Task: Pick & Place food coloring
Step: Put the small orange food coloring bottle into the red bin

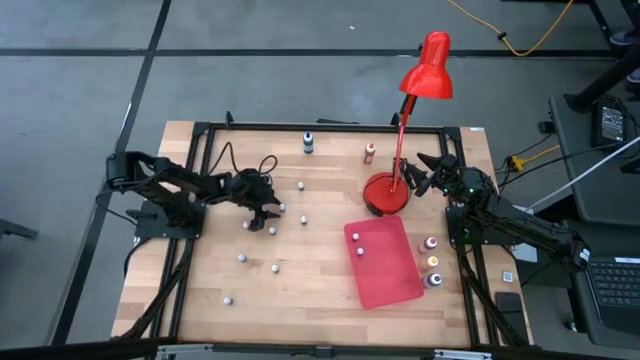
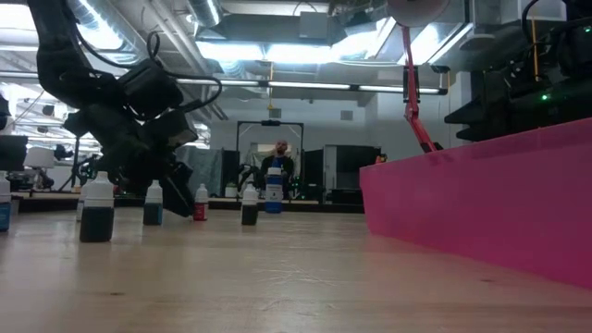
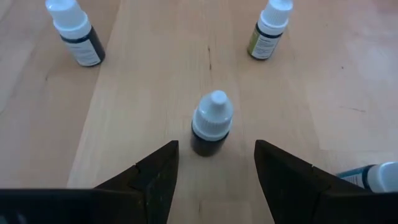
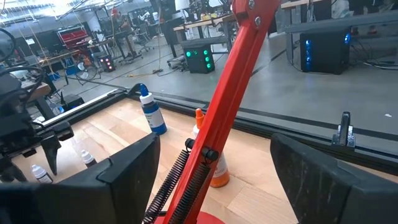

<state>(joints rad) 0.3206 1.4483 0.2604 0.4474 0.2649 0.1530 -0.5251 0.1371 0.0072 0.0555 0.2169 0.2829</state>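
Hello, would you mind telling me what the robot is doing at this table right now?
It is collecting small food coloring bottles scattered over the wooden table. The left pincer is open just in front of one dark bottle with a white cap, not gripping it yet. The right pincer waits open beside the red lamp. Two bottles already stand on the red mat, and three coloured ones stand beside it.

Light is even and fairly bright over the bench (image 1: 300, 290), with soft shadows. In the low view ceiling strip lights (image 2: 305, 86) glare, the arm (image 2: 120, 111) is backlit dark, and the near mat (image 2: 490, 203) looks blurred.
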